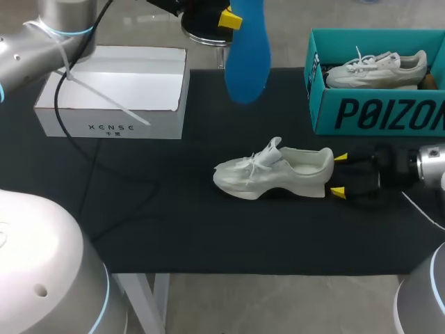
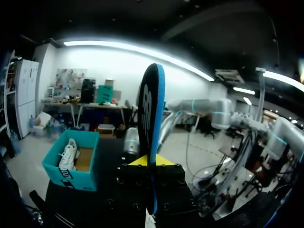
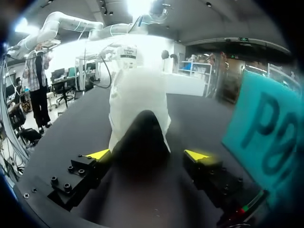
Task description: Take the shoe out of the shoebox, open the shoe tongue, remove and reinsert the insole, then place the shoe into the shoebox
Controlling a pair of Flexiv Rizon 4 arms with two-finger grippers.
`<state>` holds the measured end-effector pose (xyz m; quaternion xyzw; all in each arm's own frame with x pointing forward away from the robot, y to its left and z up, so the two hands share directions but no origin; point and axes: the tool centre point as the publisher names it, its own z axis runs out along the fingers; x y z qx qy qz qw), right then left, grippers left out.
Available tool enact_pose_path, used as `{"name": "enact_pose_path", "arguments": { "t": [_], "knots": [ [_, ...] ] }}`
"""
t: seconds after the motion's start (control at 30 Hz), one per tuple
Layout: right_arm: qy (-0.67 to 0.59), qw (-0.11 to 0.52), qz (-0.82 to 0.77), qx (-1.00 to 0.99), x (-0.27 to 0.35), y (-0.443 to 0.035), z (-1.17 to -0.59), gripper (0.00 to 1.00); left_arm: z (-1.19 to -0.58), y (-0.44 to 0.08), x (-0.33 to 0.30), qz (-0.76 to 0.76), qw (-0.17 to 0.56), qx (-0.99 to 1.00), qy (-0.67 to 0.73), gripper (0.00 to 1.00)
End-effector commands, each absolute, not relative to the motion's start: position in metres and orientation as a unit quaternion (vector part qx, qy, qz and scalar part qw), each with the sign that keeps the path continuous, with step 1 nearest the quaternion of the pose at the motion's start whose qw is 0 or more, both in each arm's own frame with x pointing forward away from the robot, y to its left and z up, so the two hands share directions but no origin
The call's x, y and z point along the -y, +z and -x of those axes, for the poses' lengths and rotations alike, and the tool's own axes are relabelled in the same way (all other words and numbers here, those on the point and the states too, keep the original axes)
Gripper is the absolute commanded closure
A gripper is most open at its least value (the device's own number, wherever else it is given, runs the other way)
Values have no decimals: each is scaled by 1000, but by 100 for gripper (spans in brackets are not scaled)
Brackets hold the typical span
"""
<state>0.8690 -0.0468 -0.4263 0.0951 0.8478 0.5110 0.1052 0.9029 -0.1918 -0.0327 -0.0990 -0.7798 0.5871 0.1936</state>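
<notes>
Upper middle of the head view: blue insole (image 1: 247, 52), out of the shoe, clamped edge-on between the left jaws and held high over the far edge of the bench (image 1: 174, 236).

Centre of the frame: white shoe (image 1: 274, 170), upright on its sole on the dark bench cover, toe toward the left, heel toward the right. Right jaws apart, one yellow tip to each side of the heel. Probably just short of touching it, though hard to settle from either view.

Likely trouble from here:
- A shoe shoved along the bench or tipped over during reinsertion, for want of a firm hold at the heel.
- An insole buckling at the collar if brought in too steeply, or snagging on a tongue fallen back across the opening.
- With so thin an edge grip, a twist or slip of the insole between the left jaws under any push.

Upper right: teal shoebox (image 1: 375, 115), open, with a second white shoe (image 1: 379, 68) lying inside toward one side. Room beside it for one more, judging by the left wrist view, yet a close fit, with a risk of catching the box wall on the way in.

Upper left: white box (image 1: 111, 129), contents out of sight.
</notes>
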Motion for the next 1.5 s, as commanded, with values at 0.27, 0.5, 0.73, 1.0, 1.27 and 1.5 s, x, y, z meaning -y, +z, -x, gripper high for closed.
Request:
{"name": "enact_pose_path", "arguments": {
  "t": [0.27, 0.5, 0.73, 1.0, 1.27, 1.5],
  "knots": [
    [330, 138, -136, -924, 84, -347, -844, 0, -904, -33, 192, 100, 194, 780, 587, 100],
    [236, 133, -143, -952, 88, -315, -838, 0, -904, -33, 192, 100, 194, 780, 587, 100],
    [164, 124, -131, -970, 76, -296, -836, 0, -904, -33, 192, 100, 194, 780, 587, 100],
    [104, 103, -101, -984, 65, -285, -838, 0, -904, -33, 192, 100, 194, 780, 587, 100],
    [93, 94, -104, -986, 95, -279, -807, 0, -904, -33, 192, 100, 194, 780, 587, 100],
    [87, 84, -112, -986, 115, -277, -778, 0, -904, -33, 192, 100, 194, 780, 587, 100]
  ]
}}
